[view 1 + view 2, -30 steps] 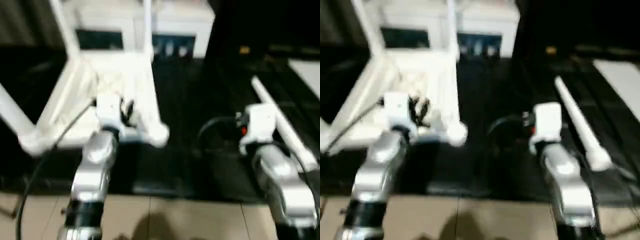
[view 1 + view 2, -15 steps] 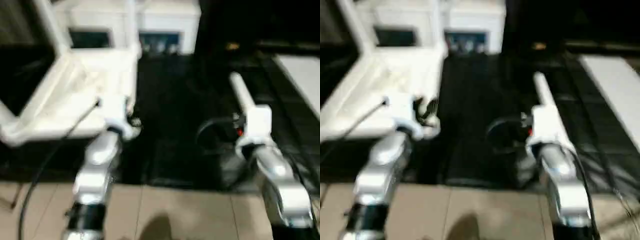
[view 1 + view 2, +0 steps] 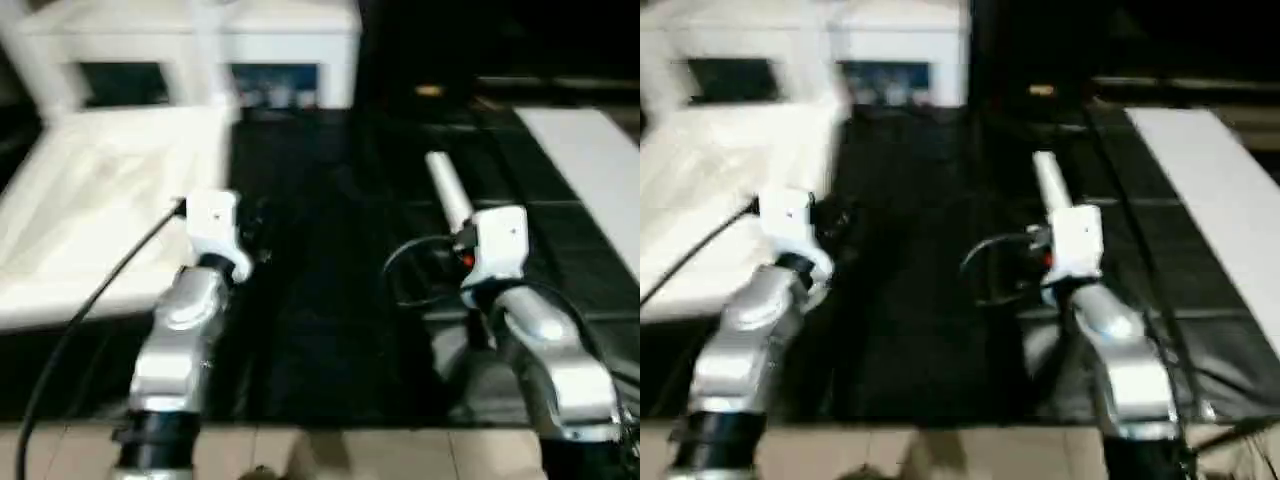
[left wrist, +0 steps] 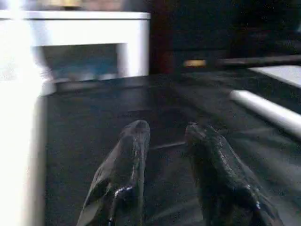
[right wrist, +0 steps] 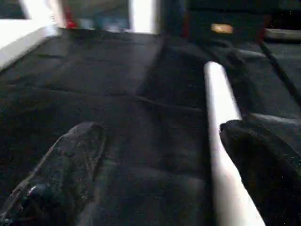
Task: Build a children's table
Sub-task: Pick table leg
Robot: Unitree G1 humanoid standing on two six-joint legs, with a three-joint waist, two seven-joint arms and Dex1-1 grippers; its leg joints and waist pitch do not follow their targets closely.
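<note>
White plastic rectangular tabletop (image 3: pixel 95 215) lies on the black mat (image 3: pixel 330 270) at left, with the white cabinet with dark glass doors (image 3: pixel 190 60) behind it. Long white tapered tube leg (image 3: pixel 447 190) lies on the mat right of centre, a flat white panel (image 3: pixel 590 170) further right. Left gripper (image 4: pixel 164 141) sits just beside the tabletop's right edge; right gripper (image 5: pixel 155 155) is over the leg's near end, leg between its fingers.

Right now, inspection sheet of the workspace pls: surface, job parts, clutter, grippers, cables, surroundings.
Surface: black mat over the work area; tiled floor at the near edge.
Job's things: white tabletop underside up on the robot's left; one loose leg lying on the mat.
Clutter: nothing seen.
Grippers: left gripper partly open, empty, above the mat; right gripper wide open, the leg beside one finger, not gripped.
Cables: black cable along the left forearm; a loop at the right wrist.
Surroundings: white cabinet behind; pale panel far right.
</note>
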